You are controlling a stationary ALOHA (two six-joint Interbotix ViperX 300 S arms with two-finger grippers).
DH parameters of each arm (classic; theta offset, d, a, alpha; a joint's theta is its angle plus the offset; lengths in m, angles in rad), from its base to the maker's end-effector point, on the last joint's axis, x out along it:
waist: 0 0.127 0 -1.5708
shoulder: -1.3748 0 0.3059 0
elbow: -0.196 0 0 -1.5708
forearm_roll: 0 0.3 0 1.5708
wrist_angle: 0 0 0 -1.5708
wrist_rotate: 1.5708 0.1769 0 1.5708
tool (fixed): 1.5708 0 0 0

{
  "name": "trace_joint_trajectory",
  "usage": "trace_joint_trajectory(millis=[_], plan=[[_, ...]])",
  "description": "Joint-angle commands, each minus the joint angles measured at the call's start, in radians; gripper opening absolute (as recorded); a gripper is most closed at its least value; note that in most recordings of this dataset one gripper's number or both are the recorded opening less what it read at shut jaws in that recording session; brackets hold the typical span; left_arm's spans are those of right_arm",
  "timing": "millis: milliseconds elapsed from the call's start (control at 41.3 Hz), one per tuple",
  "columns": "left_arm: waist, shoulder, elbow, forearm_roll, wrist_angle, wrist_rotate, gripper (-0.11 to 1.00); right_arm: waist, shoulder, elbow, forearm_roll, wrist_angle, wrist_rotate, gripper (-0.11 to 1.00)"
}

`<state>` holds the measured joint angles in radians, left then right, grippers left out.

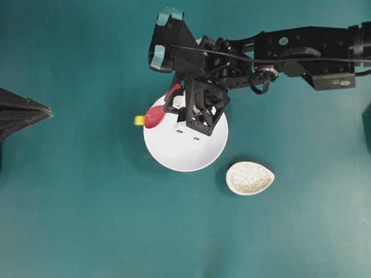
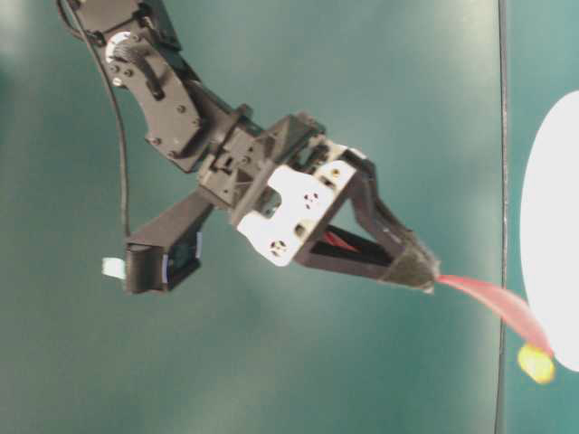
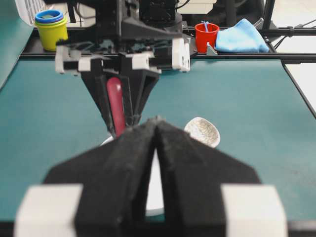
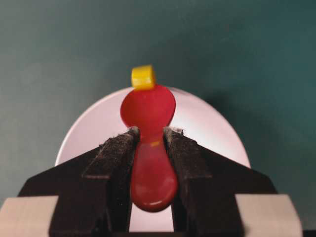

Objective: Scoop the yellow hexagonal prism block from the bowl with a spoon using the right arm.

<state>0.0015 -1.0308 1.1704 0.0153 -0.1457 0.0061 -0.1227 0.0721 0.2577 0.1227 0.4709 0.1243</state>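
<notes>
At the bowl (image 1: 186, 148) rim, my right gripper (image 4: 150, 138) clamps the spoon (image 4: 148, 111); the block (image 4: 143, 77) perches beyond its tip and could drop.

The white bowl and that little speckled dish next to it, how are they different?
The bowl is round, plain white and clearly larger; the speckled dish is egg-shaped, beige and smaller. The right gripper holds the spoon over the bowl's rim, with the yellow block at its tip; nothing hangs over the dish. Both sit upright on the teal table.
</notes>
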Motion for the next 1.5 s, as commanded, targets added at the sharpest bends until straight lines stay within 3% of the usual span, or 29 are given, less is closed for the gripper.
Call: trace_joint_trajectory(millis=[0, 1478], plan=[[0.000, 0.005, -0.031, 0.002, -0.005, -0.002, 0.06, 0.002, -0.051, -0.031, -0.011, -0.009, 0.000, 0.24], [0.000, 0.005, -0.031, 0.003, -0.005, 0.000, 0.06, 0.002, -0.089, -0.044, -0.029, -0.009, 0.002, 0.24]])
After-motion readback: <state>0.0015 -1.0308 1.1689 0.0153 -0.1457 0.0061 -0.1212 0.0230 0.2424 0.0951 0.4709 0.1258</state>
